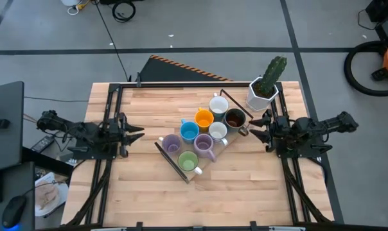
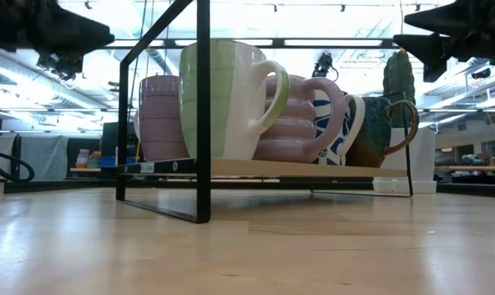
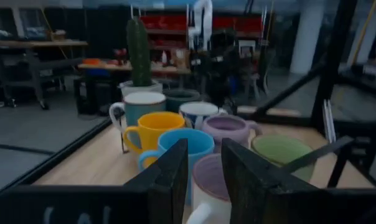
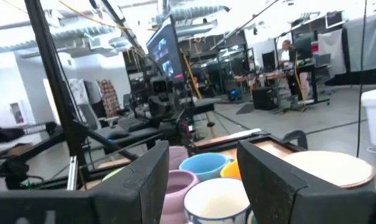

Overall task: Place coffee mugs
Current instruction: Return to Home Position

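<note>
Sitting clustered on the shelf point(image 2: 313, 168), the coffee mugs point(image 1: 203, 142) look rigid, glazed, breakable; handles or rims suit gripping. Left fingers point(image 3: 169, 180) and right fingers point(image 4: 269, 168) hang spread, empty.

Left gripper point(image 1: 140, 133) hovers well to the left of the shelf point(image 1: 171, 159), right gripper point(image 1: 254, 129) just beside its right end; both arms folded low (fingers parted, holding nothing), pointing inward

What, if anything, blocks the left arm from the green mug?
Probably yes, from above: the shelf's black end frame stands between the left end effector and the green mug, whose top is uncovered.
</note>
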`<state>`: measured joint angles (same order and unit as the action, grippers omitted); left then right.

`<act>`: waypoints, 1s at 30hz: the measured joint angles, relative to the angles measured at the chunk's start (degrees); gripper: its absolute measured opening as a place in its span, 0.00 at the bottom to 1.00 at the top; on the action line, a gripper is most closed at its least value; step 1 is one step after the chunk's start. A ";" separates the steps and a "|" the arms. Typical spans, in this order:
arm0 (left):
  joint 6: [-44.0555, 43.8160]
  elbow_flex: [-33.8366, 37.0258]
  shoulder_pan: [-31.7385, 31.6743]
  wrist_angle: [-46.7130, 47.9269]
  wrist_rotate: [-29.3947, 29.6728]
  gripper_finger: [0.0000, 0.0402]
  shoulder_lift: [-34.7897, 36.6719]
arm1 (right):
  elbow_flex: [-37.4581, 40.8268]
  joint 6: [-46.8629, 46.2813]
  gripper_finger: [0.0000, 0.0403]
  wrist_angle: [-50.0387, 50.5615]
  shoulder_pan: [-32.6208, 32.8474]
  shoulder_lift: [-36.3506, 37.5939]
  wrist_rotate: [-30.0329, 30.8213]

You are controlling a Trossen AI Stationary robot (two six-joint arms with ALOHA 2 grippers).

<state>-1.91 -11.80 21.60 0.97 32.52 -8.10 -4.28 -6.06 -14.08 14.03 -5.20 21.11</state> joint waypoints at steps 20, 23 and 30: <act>-3.64 11.28 -1.46 -12.52 -12.82 0.25 7.78 | -3.07 0.26 0.47 10.25 -4.08 4.78 6.44; -8.98 11.28 -1.46 -13.91 -12.70 0.26 7.78 | -3.07 0.24 0.47 9.84 -4.08 4.78 6.04; -10.89 11.28 -1.46 -13.09 -12.66 0.26 7.76 | -3.07 0.24 0.47 9.74 -4.08 4.76 5.88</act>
<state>-12.80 -0.51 20.14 -12.12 19.86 -0.34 -7.35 -5.82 -4.34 9.96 -0.45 26.99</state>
